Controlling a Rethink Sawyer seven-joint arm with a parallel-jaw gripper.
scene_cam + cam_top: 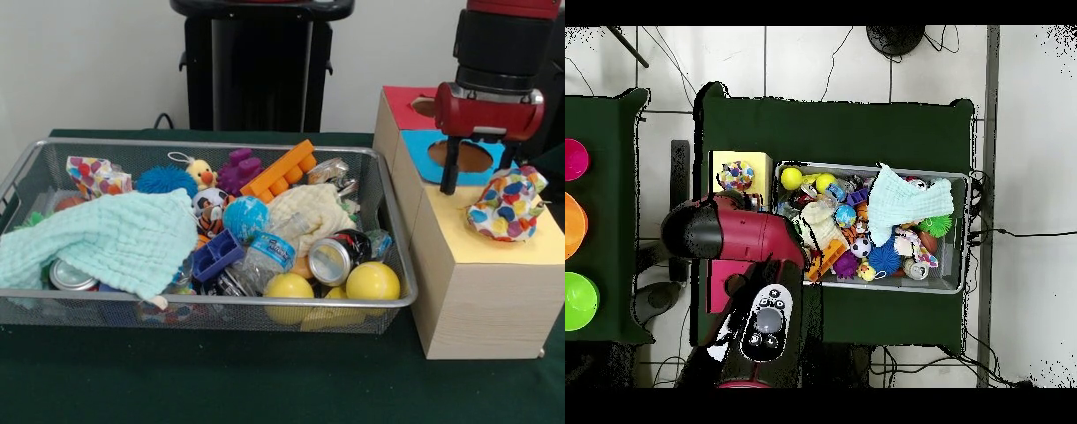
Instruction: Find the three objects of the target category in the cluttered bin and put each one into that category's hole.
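Observation:
A polka-dot cloth (505,208) lies bunched on the yellow top of the pale wood box (459,243), and it covers the hole, so the hole is hidden. It also shows in the overhead view (736,176). My gripper (479,179) hangs just behind the cloth. It is open, with one black finger (448,172) left of the cloth and the other at its top edge. A second polka-dot cloth (95,175) lies in the far left corner of the silver wire-mesh bin (221,146). I see no third one.
A mint-green waffle cloth (106,238) covers the bin's left front. A cream cloth (309,212), cans, yellow balls (372,281), an orange brick and toys fill the rest. The blue-topped box (415,146) and red-topped box (402,102) stand behind the yellow one. The arm (735,230) covers the blue top and part of the red one from overhead.

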